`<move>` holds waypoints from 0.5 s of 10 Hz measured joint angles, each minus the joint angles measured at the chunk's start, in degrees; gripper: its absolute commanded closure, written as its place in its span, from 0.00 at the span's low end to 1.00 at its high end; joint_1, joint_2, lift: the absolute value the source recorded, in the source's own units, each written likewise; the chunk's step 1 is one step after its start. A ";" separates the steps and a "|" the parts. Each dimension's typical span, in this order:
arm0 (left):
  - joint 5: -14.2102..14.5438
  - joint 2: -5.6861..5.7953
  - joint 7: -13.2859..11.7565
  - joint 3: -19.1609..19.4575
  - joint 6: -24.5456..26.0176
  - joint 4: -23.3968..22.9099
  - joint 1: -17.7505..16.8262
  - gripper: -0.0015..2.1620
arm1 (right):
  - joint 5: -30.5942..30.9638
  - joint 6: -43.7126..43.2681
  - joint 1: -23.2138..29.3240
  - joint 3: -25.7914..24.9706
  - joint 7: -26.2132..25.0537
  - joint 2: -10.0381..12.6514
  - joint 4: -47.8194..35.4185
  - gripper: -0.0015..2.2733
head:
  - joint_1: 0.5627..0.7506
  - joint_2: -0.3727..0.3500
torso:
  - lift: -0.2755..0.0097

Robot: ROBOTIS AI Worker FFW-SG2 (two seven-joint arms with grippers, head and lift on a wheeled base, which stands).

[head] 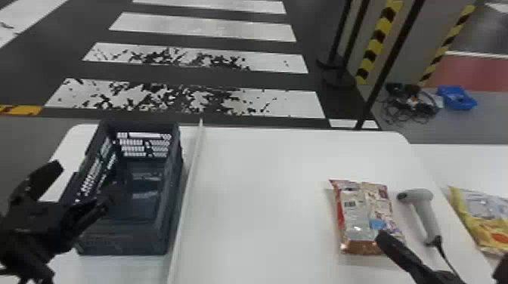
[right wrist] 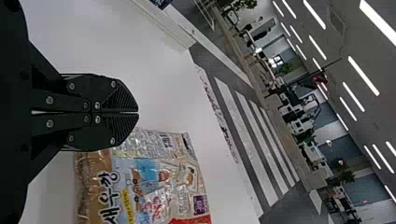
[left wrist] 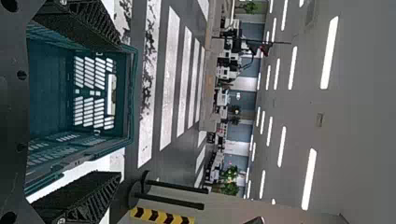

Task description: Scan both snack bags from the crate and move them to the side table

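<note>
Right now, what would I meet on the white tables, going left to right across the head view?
Crate, white divider, red snack bag, scanner, yellow snack bag.

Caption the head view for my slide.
Dark crate at left, red-edged snack bag beside the scanner on the white table, yellow snack bag far right.
</note>
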 measured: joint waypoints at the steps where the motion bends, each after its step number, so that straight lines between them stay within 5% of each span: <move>1: 0.00 -0.02 -0.07 -0.03 -0.08 -0.22 0.28 0.02 | 2.96 0.44 -2.43 0.33 -0.96 -1.16 0.20 0.99 | 0.70 0.35 | 0.63; 4: -0.05 -0.11 -0.54 -0.20 -0.56 -0.85 1.48 0.02 | 8.65 -0.59 -10.56 3.35 -1.70 -5.09 7.63 0.99 | 0.70 0.31 | 0.63; 5: -0.12 -0.12 -0.62 -0.27 -0.61 -0.92 1.87 0.02 | 9.47 -1.78 -12.09 3.42 -2.35 -6.02 10.21 0.71 | 0.70 0.30 | 0.63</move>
